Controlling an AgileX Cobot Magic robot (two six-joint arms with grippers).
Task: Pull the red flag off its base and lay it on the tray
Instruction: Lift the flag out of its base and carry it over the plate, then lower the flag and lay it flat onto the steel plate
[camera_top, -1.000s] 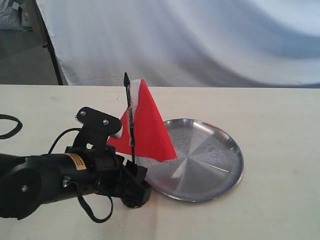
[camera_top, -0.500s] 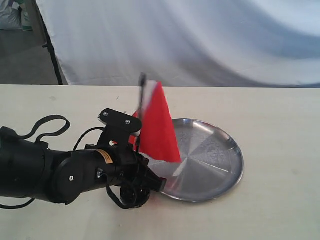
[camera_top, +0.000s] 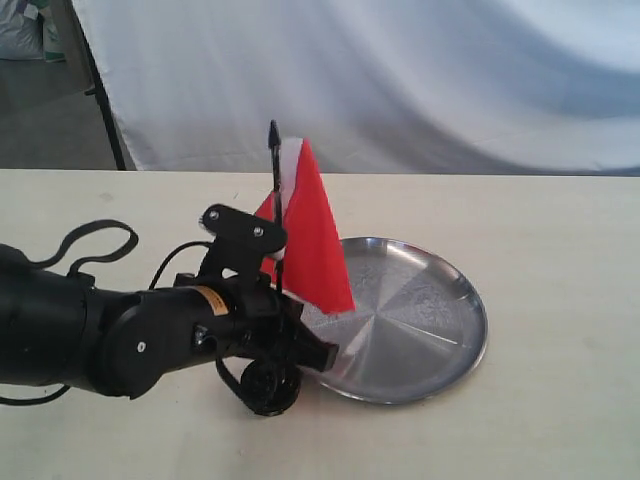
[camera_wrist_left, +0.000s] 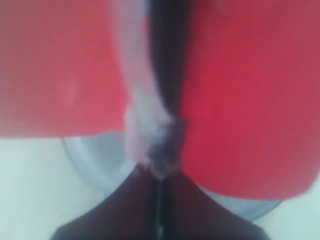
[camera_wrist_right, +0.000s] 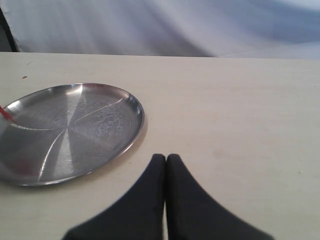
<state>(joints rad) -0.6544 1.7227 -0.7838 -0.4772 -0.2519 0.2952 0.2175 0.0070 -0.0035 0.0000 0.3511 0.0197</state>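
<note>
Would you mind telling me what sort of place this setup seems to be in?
Probably a robot test bench, not a home: a plain pale table, a white sheet hung as backdrop, and staged props, a flag and tray.

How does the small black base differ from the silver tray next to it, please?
Size: the base is a small disc, while the tray is far wider.
Finish: the base is dull black, while the tray is shiny silver with faint radial creases.
Visibility: the left claw partly covers the base in the exterior view, while the tray is mostly in the open.
Both are round and sit close together on the pale table.
</note>
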